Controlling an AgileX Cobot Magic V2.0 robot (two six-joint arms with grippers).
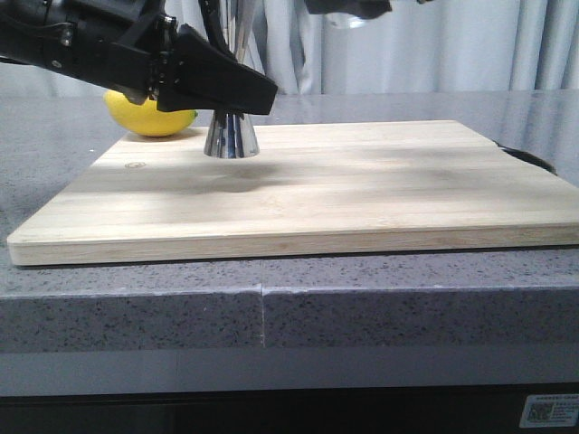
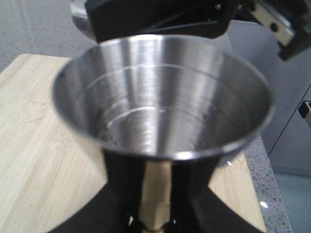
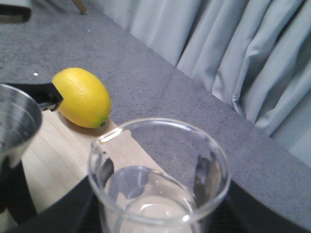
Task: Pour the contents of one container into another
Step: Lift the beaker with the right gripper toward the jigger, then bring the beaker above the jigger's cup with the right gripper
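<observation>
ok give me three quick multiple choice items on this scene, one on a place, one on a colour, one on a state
1. Where does the lemon sit?
A. centre of the cutting board
B. on the counter by the board's far left corner
C. inside the jigger

2. What colour is the jigger's waist?
A. silver
B. red
C. blue

3. How is the beaker held?
A. lying flat
B. upside down
C. mouth up between the right fingers

Answers: 1 B, it lies beside the cutting board. 2 A, the jigger is silver steel. 3 C, its rim faces up.
</observation>
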